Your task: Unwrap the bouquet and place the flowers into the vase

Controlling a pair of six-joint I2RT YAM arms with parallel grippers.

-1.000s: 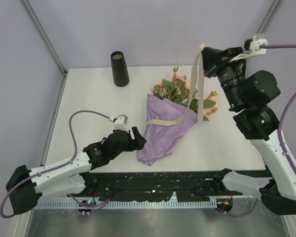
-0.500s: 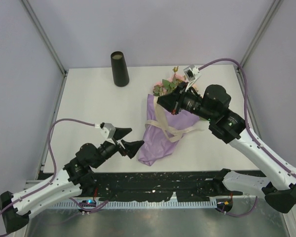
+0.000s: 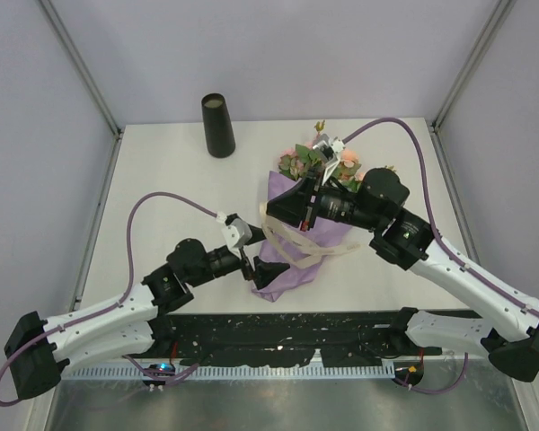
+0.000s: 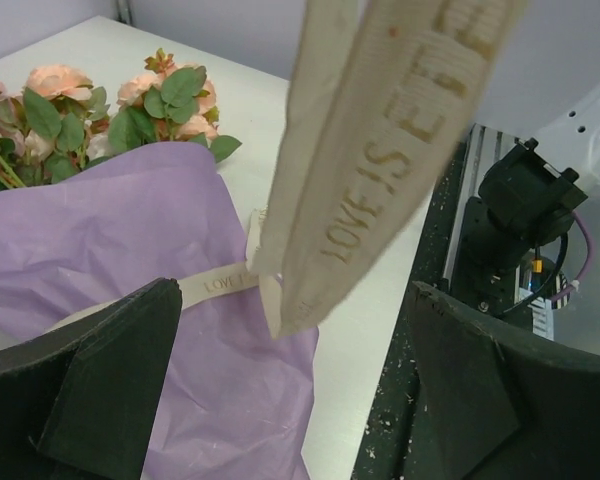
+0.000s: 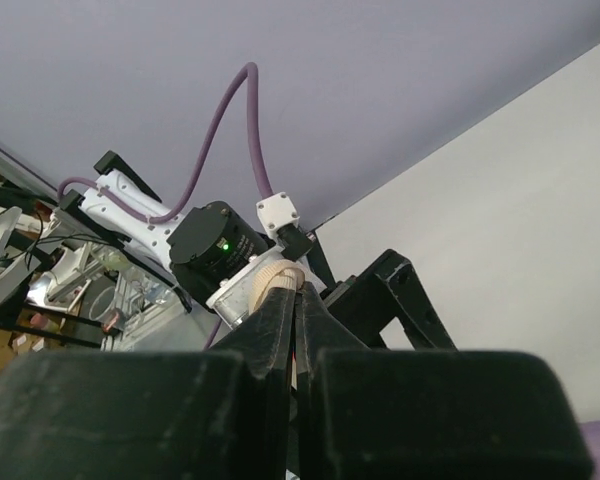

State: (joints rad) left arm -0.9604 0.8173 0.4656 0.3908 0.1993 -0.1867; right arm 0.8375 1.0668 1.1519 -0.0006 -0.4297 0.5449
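- The left fingers stand wide apart and hold nothing. In the left wrist view a doubled strand of cream ribbon, printed with letters, hangs in the gap between them; it is not clear that it touches either one.
- From above, those fingers sit at the narrow near end of the bouquet, just beside the tip of its cone. Whether they touch it cannot be told.
- The right fingers are pressed together with the ribbon pinched between them. The top view puts them high over the left side of the cone, about halfway along it.
- One band of the ribbon circles the purple paper, and loose loops hang above the cone below the right arm.
- The bouquet lies on its side on the table, right of centre, its narrow end toward the arms.
- The flowers point toward the far edge; their peach-pink heads and green leaves stick out of the wide mouth of the paper, which is wrapped around them.
- The vase stands upright near the far edge, left of the bouquet and well apart from it and from both arms.
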